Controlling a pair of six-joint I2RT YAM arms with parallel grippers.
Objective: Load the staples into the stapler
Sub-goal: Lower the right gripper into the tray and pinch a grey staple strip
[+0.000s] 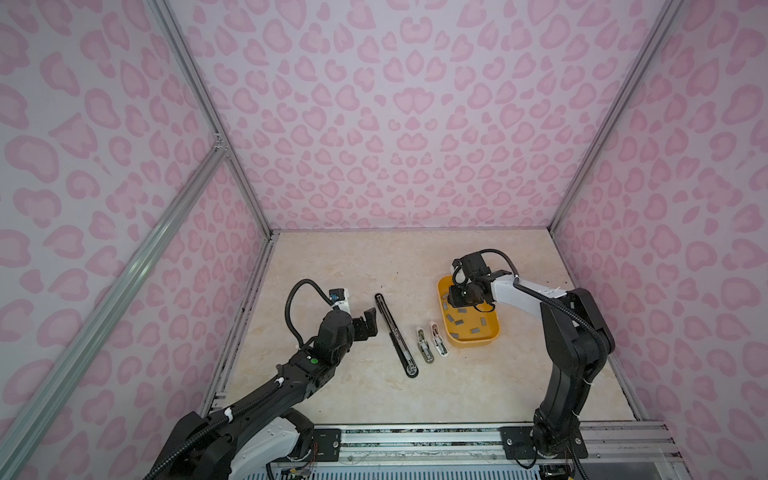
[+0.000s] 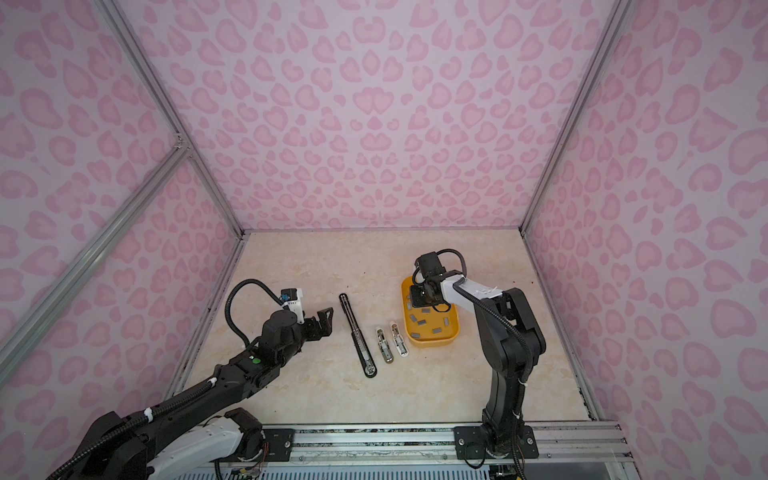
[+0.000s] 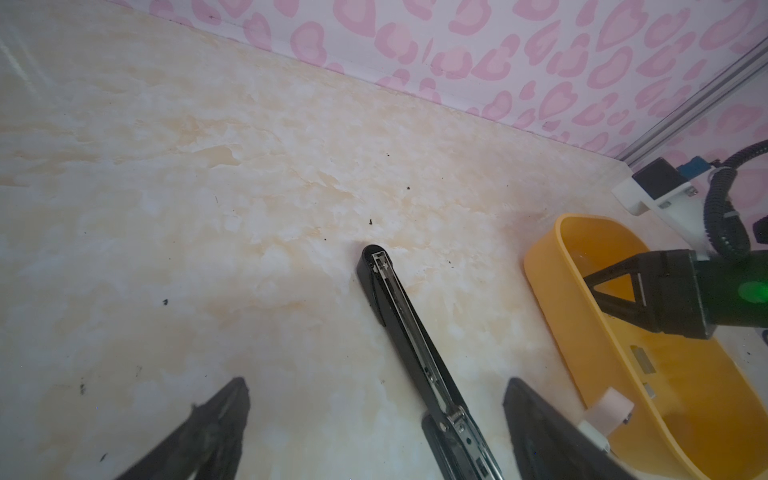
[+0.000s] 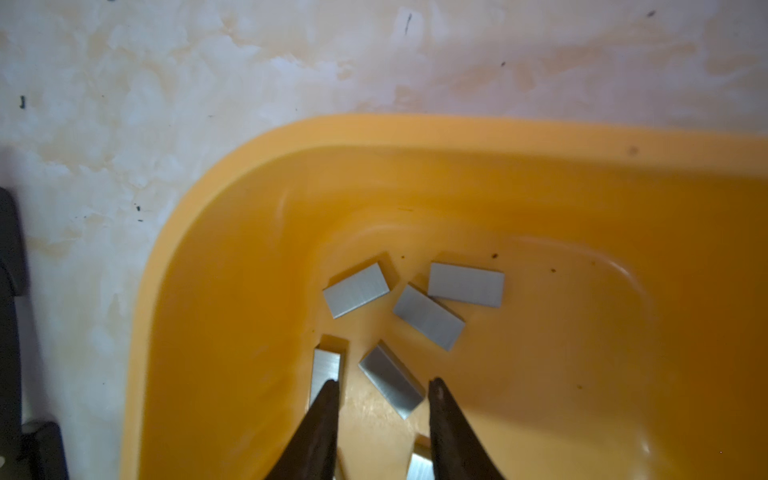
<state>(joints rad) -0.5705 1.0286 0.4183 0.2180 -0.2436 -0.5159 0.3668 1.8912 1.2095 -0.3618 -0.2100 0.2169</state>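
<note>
Right tool (image 4: 383, 381): down inside the orange tray (image 4: 249, 208), at its far end. Jaws stand part-way apart and clamp nothing. The dark tips sit either side of one staple strip (image 4: 390, 378) lying flat on the tray floor.
Left tool (image 3: 376, 383): released, jaws spread wide with nothing between them. It hangs above the tabletop (image 1: 332, 395), near the far half of the long black stapler (image 1: 395, 332) and on its left in both top views.
Staples (image 1: 459, 321): flat grey strips, loose and at mixed angles on the tray floor. Five show plainly in the right wrist view, and a sixth is partly hidden behind a finger. More lie toward the tray's near end in both top views. Every strip seen is in the tray.
Long black stapler: opened out flat in one long line on the tabletop, left of the tray, with its metal channel facing up.
Small staplers (image 1: 423, 345): two, side by side and opened, between the long black stapler and the tray. The pink-and-white one (image 1: 438, 338) lies just beside the tray's near left corner; whether they touch cannot be told.
Tray: right half of the tabletop, long side running near to far.
</note>
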